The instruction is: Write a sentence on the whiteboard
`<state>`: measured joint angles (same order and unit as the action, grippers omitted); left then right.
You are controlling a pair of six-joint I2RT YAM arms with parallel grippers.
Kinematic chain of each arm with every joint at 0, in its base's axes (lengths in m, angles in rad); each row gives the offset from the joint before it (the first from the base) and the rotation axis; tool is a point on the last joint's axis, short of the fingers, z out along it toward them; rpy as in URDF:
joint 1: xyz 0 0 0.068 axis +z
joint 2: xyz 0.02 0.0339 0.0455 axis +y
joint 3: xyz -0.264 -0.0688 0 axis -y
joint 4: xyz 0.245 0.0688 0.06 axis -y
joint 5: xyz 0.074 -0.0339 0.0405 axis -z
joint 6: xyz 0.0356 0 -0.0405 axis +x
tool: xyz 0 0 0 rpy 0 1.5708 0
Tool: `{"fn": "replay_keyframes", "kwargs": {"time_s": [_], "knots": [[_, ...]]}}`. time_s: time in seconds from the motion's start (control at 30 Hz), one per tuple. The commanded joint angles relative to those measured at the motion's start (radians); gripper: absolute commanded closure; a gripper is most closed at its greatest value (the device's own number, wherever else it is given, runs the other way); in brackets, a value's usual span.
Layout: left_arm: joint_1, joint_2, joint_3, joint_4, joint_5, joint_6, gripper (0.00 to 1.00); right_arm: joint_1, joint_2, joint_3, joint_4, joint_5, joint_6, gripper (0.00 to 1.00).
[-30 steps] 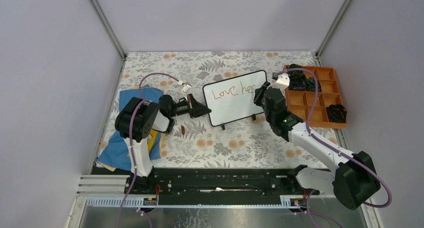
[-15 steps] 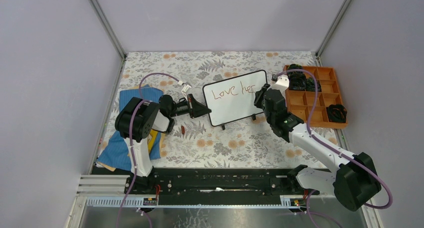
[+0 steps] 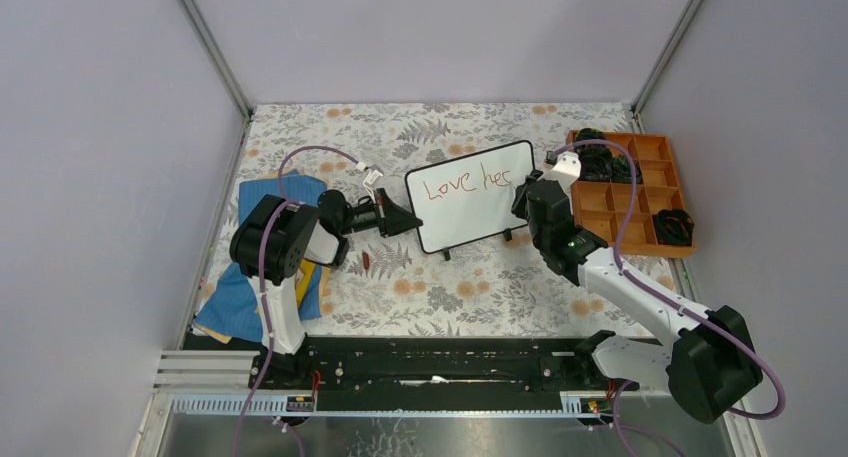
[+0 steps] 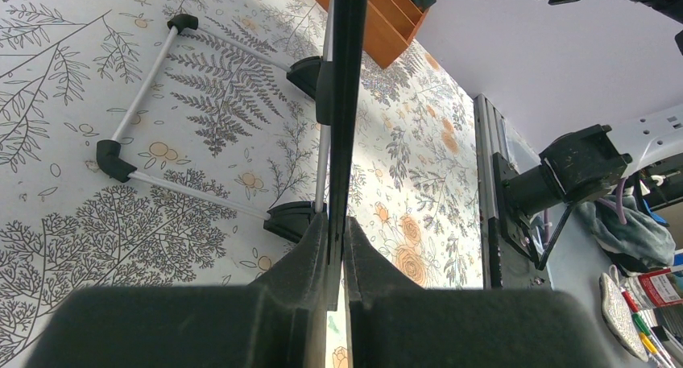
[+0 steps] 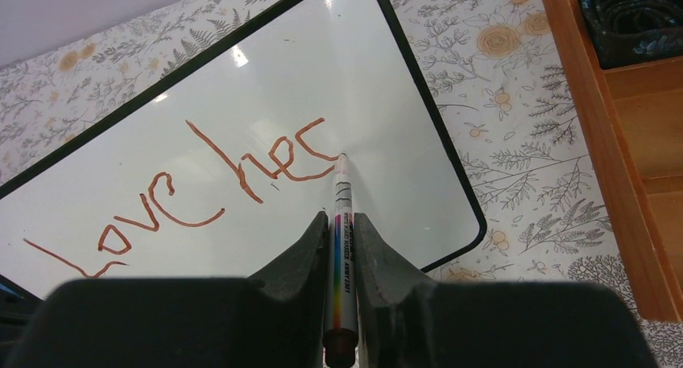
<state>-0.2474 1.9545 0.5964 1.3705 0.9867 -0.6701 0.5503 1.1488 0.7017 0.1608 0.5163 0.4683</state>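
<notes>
Your right end effector [image 5: 340,217] gripped marker [image 5: 341,259] at whiteboard [image 5: 395,94], left end effector [image 4: 338,223] clamped its edge — overpressure risked slipping, smearing sentence [image 5: 242,175].

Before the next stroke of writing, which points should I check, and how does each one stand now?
1. Left hand grips the whiteboard by its edge: ok.
2. Right hand grips the marker: ok.
3. Marker tip on the board, at the last letter: ok.
4. White space right of the writing: ok.
5. Sentence finished: not ok, only "Love he" and one more stroke.
</notes>
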Motion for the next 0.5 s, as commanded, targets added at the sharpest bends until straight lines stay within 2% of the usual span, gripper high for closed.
{"fn": "replay_keyframes", "kwargs": {"time_s": [0.0,0.47], "knots": [[-0.004,0.000,0.006,-0.068,0.000,0.020,1.00,-0.005,-0.007,0.038,0.018,0.060,-0.008,1.00],[-0.006,0.000,0.006,-0.070,0.001,0.021,1.00,-0.006,0.021,0.084,0.050,0.053,-0.021,1.00]]}}
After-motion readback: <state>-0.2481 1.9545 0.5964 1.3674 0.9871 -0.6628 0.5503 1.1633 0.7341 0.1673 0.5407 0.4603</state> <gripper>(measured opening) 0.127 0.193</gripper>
